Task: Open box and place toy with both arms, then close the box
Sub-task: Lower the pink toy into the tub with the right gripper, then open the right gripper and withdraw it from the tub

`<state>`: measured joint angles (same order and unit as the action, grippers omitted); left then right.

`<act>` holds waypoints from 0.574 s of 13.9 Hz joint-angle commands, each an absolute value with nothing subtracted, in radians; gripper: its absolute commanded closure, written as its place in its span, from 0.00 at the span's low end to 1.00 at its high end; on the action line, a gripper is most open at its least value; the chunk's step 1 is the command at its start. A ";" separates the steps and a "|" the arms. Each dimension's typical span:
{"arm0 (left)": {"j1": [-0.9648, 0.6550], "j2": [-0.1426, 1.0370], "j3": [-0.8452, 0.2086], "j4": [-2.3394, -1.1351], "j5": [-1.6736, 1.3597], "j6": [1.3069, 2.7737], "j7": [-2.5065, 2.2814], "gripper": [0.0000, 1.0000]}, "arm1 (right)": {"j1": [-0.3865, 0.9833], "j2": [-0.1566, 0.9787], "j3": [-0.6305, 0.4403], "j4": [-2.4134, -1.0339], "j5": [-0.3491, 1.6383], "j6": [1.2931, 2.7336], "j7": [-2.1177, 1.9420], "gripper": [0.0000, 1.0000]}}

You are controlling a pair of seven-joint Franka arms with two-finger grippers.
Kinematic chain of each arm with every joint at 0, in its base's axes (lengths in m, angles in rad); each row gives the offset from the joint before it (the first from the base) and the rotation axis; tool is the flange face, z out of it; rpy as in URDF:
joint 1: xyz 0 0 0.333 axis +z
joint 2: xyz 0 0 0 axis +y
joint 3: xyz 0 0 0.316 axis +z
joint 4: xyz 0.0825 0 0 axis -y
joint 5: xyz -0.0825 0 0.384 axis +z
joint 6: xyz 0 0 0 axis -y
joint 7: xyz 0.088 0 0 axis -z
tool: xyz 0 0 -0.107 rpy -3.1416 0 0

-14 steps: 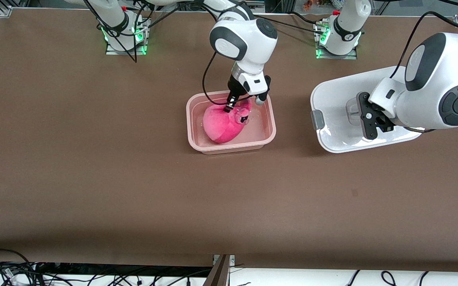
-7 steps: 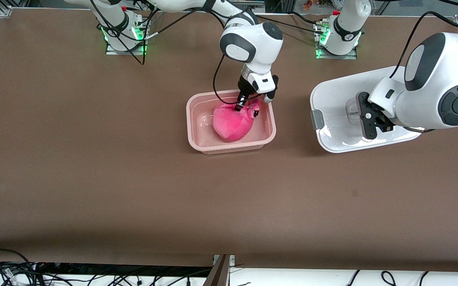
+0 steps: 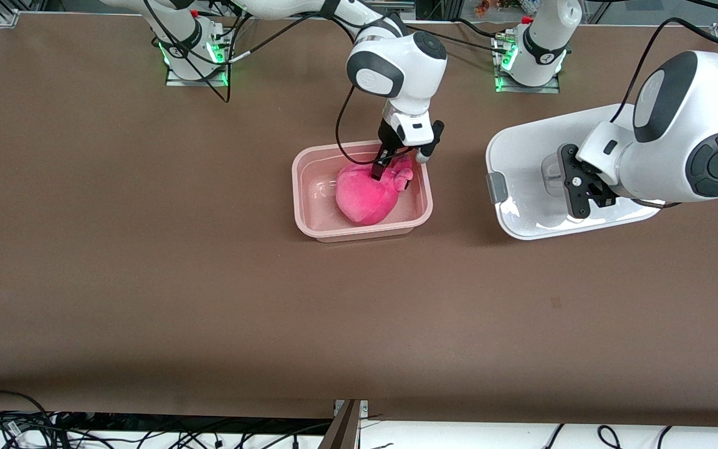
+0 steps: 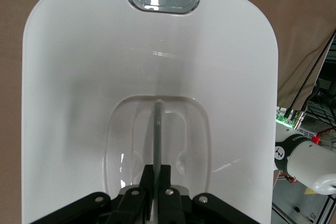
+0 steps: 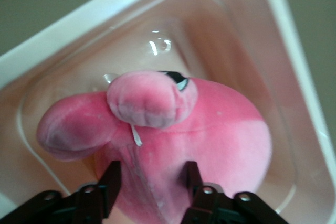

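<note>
On the brown table, the pink plush toy sits in the open tub. My right gripper, at the toy's twelve o'clock, has its fingers parted astride it. I'd lift straight up without snagging fabric. My left gripper, over the table's left-arm end, is clamped on the lid's handle.

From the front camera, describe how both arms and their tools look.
Both arms are glossy white with dark grey joint caps and trailing black cables. The right tool and left tool are black, two-fingered, with screw heads showing. Green lights glow at both bases.
</note>
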<state>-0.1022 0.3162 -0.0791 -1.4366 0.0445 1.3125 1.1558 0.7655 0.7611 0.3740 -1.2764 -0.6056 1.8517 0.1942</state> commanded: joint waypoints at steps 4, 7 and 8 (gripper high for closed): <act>-0.104 0.324 -0.086 -1.405 0.068 1.289 1.178 1.00 | 0.670 0.660 0.380 -1.129 -0.414 1.629 0.123 0.00; -0.142 0.331 -0.113 -1.402 0.052 1.295 1.170 1.00 | 0.568 0.605 0.379 -1.129 -0.333 1.563 0.123 0.00; -0.162 0.343 -0.120 -1.402 0.017 1.296 1.167 1.00 | 0.514 0.585 0.377 -1.129 -0.290 1.542 0.123 0.00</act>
